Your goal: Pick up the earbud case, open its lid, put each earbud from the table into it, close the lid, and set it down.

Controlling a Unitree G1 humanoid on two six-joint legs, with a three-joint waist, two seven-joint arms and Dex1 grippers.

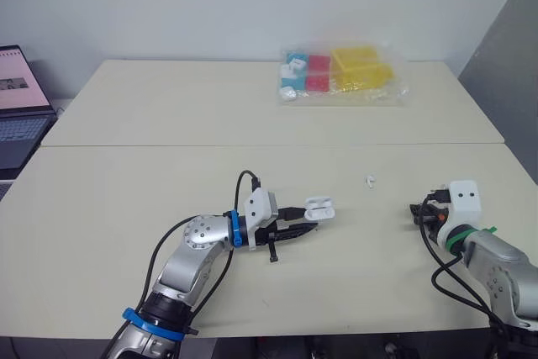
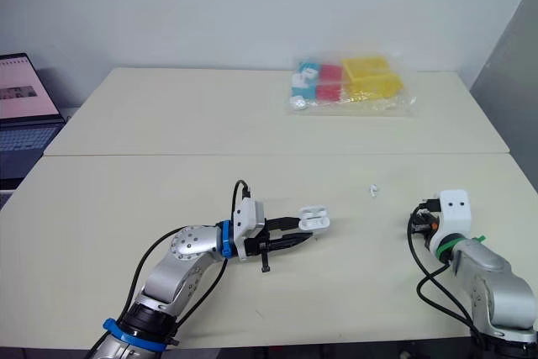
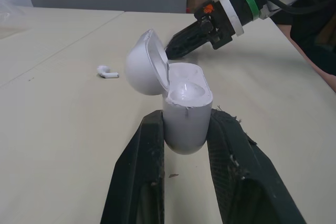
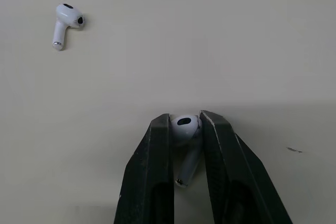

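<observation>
On beige table (image 1: 168,115), loose earbud (image 1: 370,181); laptop (image 1: 18,107) beside

Both head views look forward and down from the near edge across the whole table (image 1: 126,115). The left wrist view sits low, close behind the earbud case (image 3: 184,114), facing right toward the right gripper (image 3: 176,50). The right wrist view looks steeply down, apparently leftward, close over the held earbud (image 4: 185,127); both wrist views share the loose earbud (image 4: 65,22).
</observation>
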